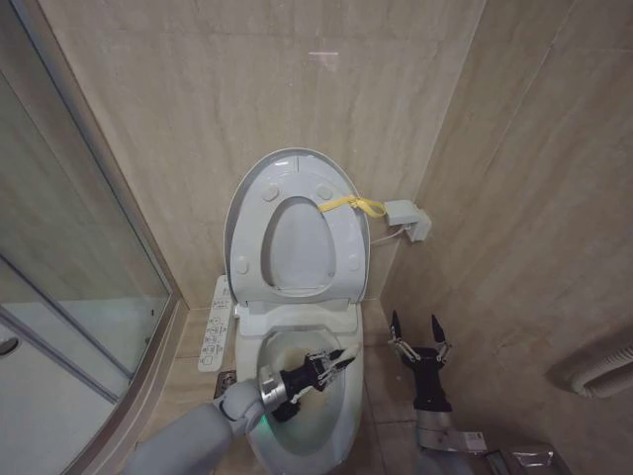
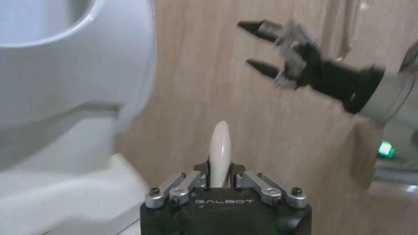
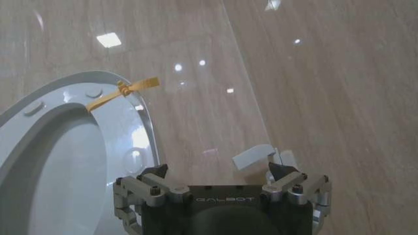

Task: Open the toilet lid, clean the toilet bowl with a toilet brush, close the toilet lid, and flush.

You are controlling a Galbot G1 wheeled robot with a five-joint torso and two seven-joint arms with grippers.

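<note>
One toilet: white ceramic elongated toilet bowl standing on the floor, inside stained yellowish. One large white glossy oval toilet lid, raised upright against the back wall, with round bumpers on its underside. One white seat ring with an oval hole, also raised, lying against the lid. One yellow strap at the lid's edge, on the robot's right; it also shows in the right wrist view. One white button panel on the bowl's side, on the robot's left.

One toilet brush: the left wrist view shows its thin white stick handle clamped between the left gripper's fingers, standing straight up out of them. In the head view the left gripper is over the bowl opening, reaching in from the lower left. Dark brush head visible in the bowl, just below the gripper.

Right gripper: fingers spread, holding nothing, pointing up, beside the bowl on the robot's right, well apart from it. It is also visible from the left wrist.

One small white box on the wall near the corner, with a cable.

Room: beige stone-look tiled walls and floor, tight corner. Glass shower enclosure on the robot's left. White ribbed hose at the right edge.
</note>
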